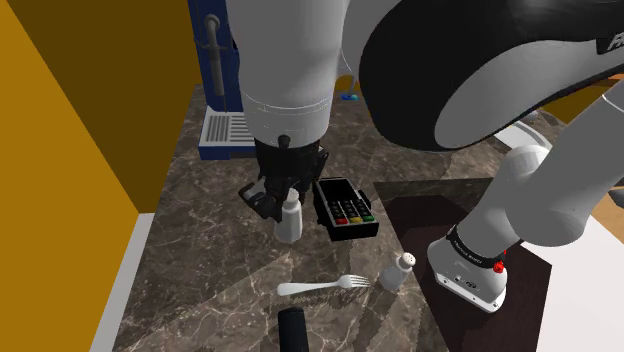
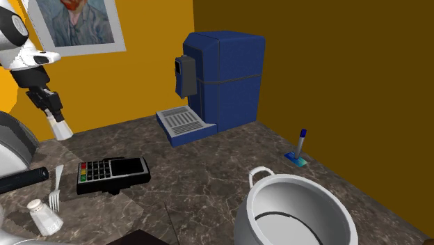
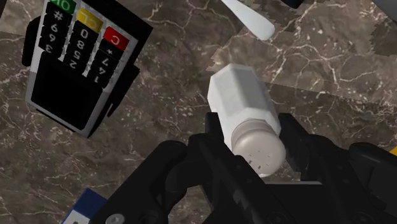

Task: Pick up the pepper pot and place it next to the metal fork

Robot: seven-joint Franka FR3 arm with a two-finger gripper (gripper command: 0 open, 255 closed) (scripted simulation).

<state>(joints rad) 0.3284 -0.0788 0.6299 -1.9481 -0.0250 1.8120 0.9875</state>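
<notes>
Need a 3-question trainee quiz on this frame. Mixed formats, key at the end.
1. True or false: the claw is shut on the white shaker and holds it off the counter.
2. Which of these stands closest to the fork? A) a second white shaker B) the blue coffee machine C) the large white pot
3. Fill in: the black keypad terminal has a red key, a yellow key and a ____ key.

Key: 1 true; 2 A; 3 green.
</notes>
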